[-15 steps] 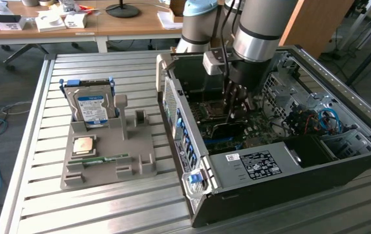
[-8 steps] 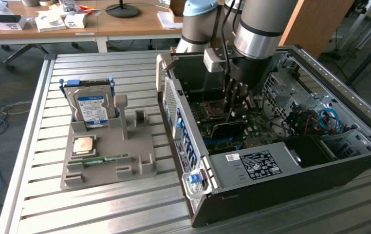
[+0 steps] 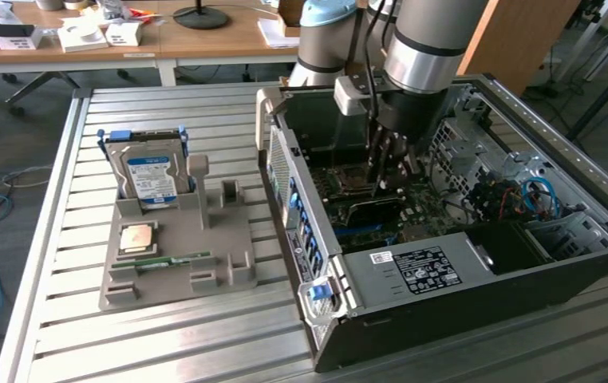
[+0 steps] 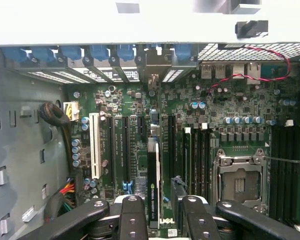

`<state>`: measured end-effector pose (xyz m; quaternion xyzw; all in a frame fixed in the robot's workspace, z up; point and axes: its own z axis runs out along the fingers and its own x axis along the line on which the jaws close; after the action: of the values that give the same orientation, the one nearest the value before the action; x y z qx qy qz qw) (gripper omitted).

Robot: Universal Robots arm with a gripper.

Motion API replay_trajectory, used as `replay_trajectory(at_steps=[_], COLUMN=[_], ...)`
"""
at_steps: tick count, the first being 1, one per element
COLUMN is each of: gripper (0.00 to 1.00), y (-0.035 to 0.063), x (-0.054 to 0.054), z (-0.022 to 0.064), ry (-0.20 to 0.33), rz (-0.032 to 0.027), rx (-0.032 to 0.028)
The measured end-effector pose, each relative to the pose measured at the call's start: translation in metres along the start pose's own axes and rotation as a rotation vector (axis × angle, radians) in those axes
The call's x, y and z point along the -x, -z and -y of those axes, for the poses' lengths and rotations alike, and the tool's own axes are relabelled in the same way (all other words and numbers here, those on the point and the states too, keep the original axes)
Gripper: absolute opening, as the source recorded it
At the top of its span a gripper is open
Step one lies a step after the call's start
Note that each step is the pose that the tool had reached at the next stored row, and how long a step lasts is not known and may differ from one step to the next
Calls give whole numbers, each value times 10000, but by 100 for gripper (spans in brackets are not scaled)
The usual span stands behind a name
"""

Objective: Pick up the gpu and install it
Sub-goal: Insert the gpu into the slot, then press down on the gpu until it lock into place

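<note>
Looking across the exterior view: a ribbed metal table [image 3: 176, 343] carries a grey parts holder [image 3: 182, 247] at the exterior view's left, with a silver-and-blue hard drive [image 3: 150, 177] standing upright in it, a processor chip [image 3: 137, 238] lying flat and a thin green memory stick [image 3: 171, 262] in a groove. An open computer case [image 3: 475, 263] lies beside it at the exterior view's right, power supply [image 3: 416, 271] near the front. Wooden desks [image 3: 208, 40] with small boxes stand behind. The arm [image 3: 427, 48] reaches down into the case; its gripper [image 3: 387, 155] is low over the motherboard [image 3: 389, 207]. Wrist view: motherboard with white and black expansion slots [image 4: 95, 145], an empty processor socket [image 4: 239, 185], blue clips along the rear wall. The gripper [image 4: 161, 210] has the gpu [image 4: 153, 187] edge-on between its open fingers [image 4: 132, 217], not yet gripped, the card upright and in line with the slots; whether it is seated I cannot tell.
</note>
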<state>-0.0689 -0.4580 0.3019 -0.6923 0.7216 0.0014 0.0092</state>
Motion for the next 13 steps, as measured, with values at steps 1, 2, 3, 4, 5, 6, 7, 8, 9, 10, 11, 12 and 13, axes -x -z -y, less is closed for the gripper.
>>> replay_trajectory(at_steps=[1, 2, 3, 4, 5, 6, 7, 8, 9, 10, 11, 12, 13], gripper=[34, 34, 34, 34, 34, 34, 34, 34, 34, 34, 34, 34, 34], y=[1, 3, 3, 4, 4, 5, 4, 4, 5, 4, 5, 5, 4], x=[0, 0, 0, 0, 0, 0, 0, 0, 0, 0, 0, 0, 0], z=[0, 0, 0, 0, 0, 0, 0, 0, 0, 0, 0, 0, 0], ry=[0, 0, 0, -1, 0, 0, 0, 0, 0, 0, 0, 0, 0], rz=[-1, -2, -1, -1, -2, -3, -2, -2, -3, -2, -3, -2, -2], rx=[1, 1, 1, 1, 1, 1, 1, 1, 1, 1, 1, 1, 1])
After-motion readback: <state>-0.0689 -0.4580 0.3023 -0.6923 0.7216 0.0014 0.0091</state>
